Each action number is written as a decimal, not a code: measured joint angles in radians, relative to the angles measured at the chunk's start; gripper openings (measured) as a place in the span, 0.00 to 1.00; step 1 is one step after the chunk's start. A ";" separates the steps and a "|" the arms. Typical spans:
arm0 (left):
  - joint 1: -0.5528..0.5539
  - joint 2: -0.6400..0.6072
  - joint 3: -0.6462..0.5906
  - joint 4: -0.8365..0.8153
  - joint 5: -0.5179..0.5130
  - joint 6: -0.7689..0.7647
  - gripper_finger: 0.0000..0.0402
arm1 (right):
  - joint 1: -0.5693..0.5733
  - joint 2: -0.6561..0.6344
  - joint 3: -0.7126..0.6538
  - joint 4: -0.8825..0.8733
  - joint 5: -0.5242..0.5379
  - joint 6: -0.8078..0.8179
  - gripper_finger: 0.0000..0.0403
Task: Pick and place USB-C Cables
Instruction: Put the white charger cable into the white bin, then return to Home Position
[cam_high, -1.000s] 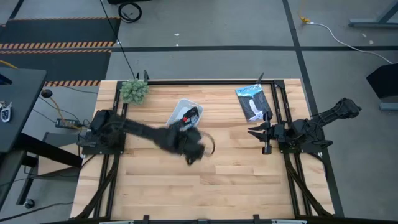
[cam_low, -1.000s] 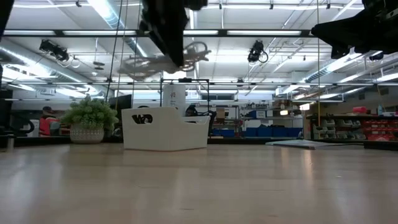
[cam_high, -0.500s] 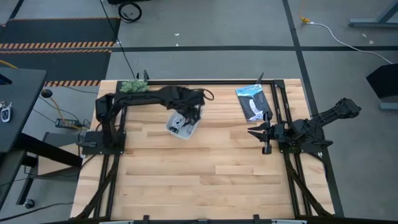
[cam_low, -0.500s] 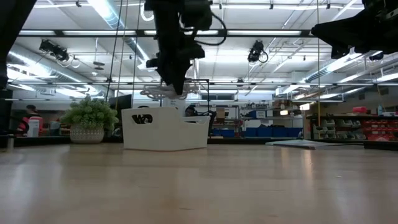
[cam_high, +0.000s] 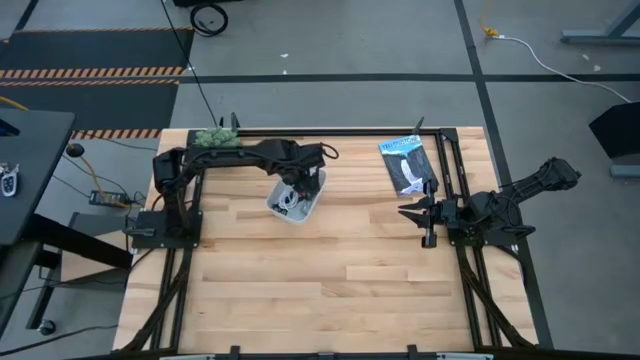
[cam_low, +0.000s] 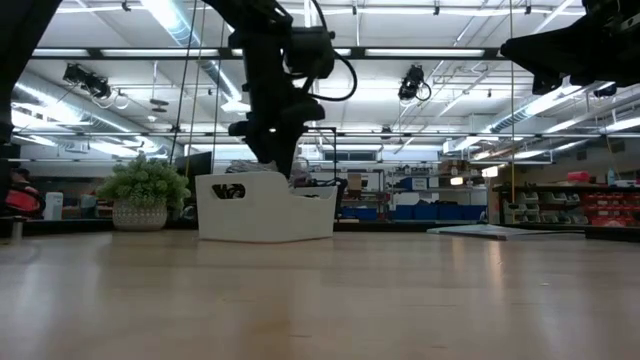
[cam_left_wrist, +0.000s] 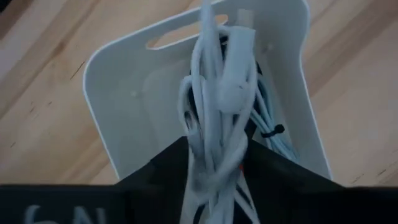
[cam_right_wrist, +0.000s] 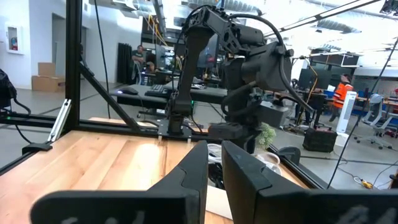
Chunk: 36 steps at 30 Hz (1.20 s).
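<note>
The left pincer (cam_high: 298, 187) hangs over the tray (cam_left_wrist: 124, 106), clenched on the white cable (cam_left_wrist: 217, 106). The right pincer (cam_high: 412, 212) rests closed at the worktop (cam_high: 330, 280) edge. Risk: released too high, loops could snag the fingers or spill over the rim.

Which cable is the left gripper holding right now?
The white cable, clamped in the left gripper over the tray; the dark cables lie in the tray beneath.

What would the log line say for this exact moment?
left claw: holding white cable over tray | right claw: parked at table edge
</note>
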 joint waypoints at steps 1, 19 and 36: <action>0.000 0.000 0.000 -0.001 0.000 0.009 0.41 | 0.000 0.000 0.000 0.000 0.000 0.000 0.13; -0.018 -0.008 0.057 -0.058 -0.002 0.093 0.45 | 0.000 0.000 0.000 0.000 0.000 0.000 0.13; -0.061 -0.100 0.015 -0.036 -0.046 0.213 0.27 | 0.000 0.000 0.000 0.000 0.000 0.000 0.13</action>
